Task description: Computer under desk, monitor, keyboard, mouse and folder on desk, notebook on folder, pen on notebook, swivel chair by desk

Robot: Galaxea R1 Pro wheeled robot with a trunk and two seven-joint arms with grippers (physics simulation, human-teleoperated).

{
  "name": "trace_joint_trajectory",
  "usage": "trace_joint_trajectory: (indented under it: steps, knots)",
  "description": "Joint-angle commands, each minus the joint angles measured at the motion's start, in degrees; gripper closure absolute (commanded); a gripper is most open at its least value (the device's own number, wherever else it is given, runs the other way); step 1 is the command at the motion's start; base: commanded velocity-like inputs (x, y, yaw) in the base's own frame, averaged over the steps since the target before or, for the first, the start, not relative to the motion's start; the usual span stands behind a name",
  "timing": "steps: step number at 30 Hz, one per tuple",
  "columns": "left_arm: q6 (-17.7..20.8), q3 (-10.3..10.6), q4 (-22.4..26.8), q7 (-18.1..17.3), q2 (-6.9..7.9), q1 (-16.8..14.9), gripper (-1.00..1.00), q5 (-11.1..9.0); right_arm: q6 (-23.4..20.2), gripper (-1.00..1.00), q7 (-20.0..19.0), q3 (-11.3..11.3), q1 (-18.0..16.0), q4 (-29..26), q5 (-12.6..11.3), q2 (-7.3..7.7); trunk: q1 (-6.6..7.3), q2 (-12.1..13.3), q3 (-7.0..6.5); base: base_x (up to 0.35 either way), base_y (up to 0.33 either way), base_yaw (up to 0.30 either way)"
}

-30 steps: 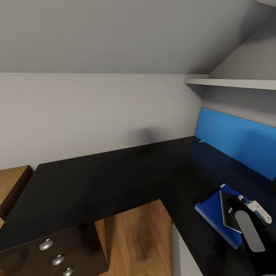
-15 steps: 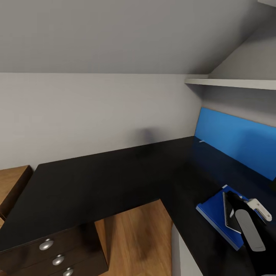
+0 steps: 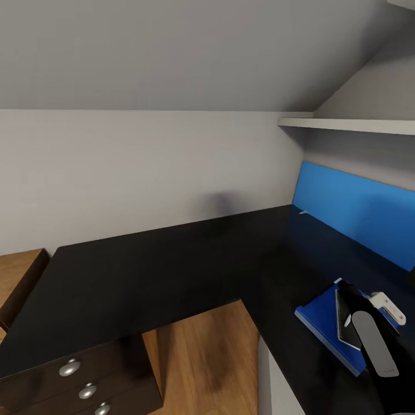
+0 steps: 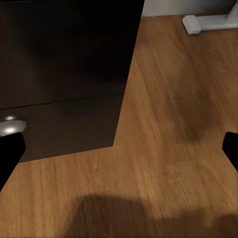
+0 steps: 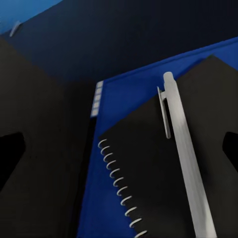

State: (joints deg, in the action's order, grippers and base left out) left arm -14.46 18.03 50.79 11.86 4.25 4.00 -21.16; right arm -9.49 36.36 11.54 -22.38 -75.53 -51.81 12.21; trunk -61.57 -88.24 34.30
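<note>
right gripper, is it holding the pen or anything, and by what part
Nothing is held. The right gripper hangs open over the pen, which lies on the notebook atop the folder. The left gripper is open too.

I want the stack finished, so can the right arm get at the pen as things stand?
Probably yes. The right pincer hangs open directly over the pen, which lies on the notebook atop the folder on the desk, with nothing between its fingers and the pen.
</note>
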Motion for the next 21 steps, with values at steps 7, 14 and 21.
trace_joint_trajectory:
  steps: [7,14,21]
  knots:
    - [-0.2,0.3,0.0,0.4,0.06,0.0,-1.00,-0.5,-0.4,-1.00,0.2,-0.3,0.0,-0.2,-0.2,0.01,0.00,0.0,0.05,0.000,0.000,0.000]
    - [-0.2,0.3,0.0,0.4,0.06,0.0,-1.00,-0.5,-0.2,-1.00,0.5,-4.5,0.1,-1.9,2.9,-0.55,0.00,0.0,0.05,0.000,0.000,0.000]
    - [-0.2,0.3,0.0,0.4,0.06,0.0,-1.00,-0.4,0.9,-1.00,1.3,-6.6,0.2,-3.6,13.1,-6.44,0.00,0.0,0.05,0.000,0.000,0.000]
